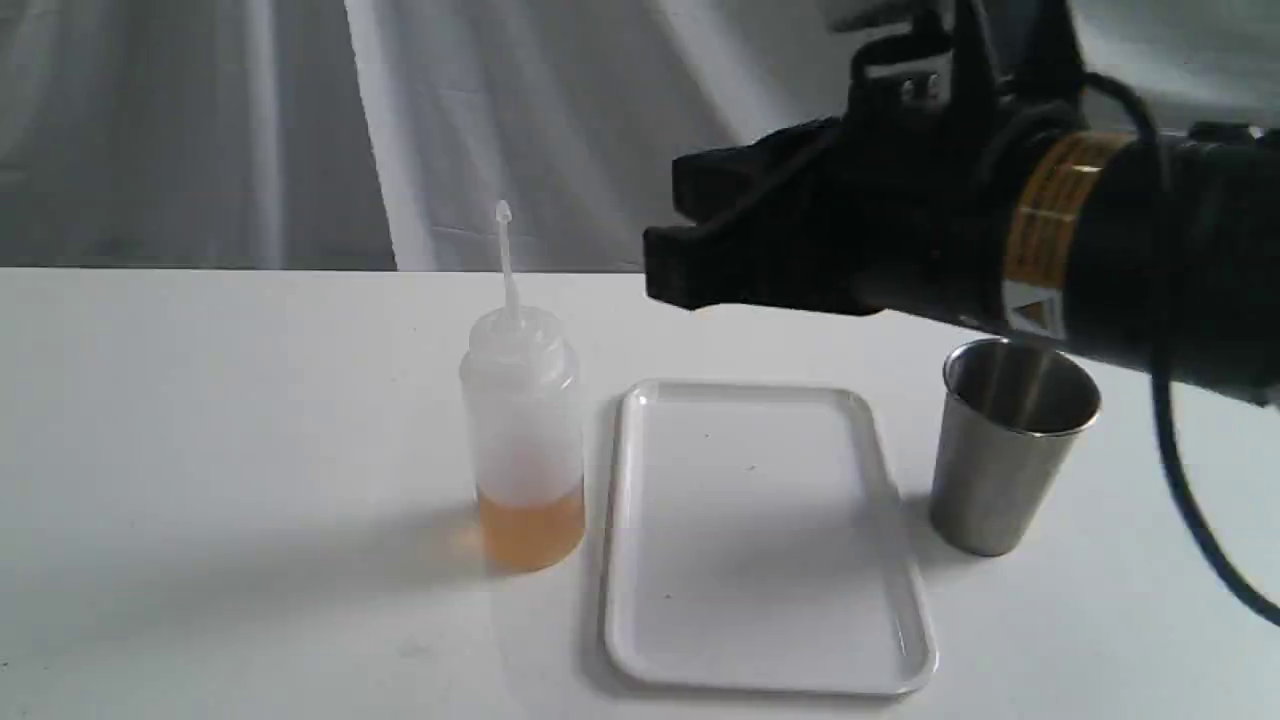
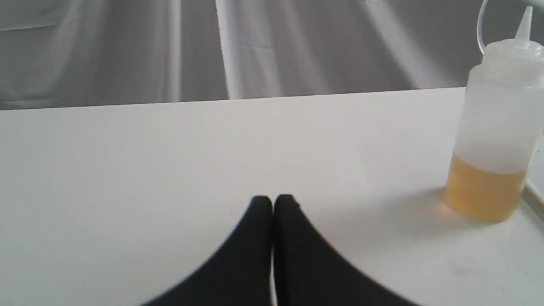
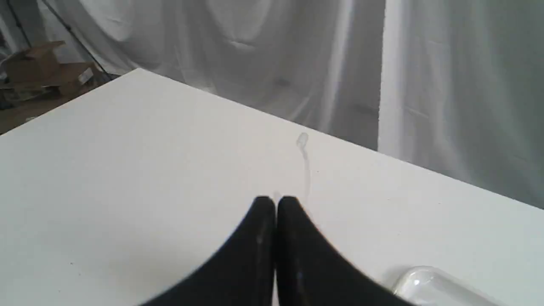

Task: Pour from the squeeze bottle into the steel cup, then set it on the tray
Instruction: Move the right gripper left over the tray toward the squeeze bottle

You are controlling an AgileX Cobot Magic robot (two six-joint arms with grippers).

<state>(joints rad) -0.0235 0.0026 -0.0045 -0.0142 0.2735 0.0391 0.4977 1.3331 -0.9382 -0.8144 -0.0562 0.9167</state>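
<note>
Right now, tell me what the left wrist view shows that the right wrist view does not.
Only left wrist: the body of the squeeze bottle with amber liquid, and the shut left gripper. Only right wrist: cardboard boxes beyond the table, and the shut right gripper. Both: the white table, grey curtain, a bit of rim of the tray, and the bottle's thin cap strap.

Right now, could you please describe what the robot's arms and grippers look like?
The right arm is bulky and black, with a gold band, a pale triangular label and a black cable. The left gripper and right gripper have matte black fingers tapering to rounded tips.
</note>
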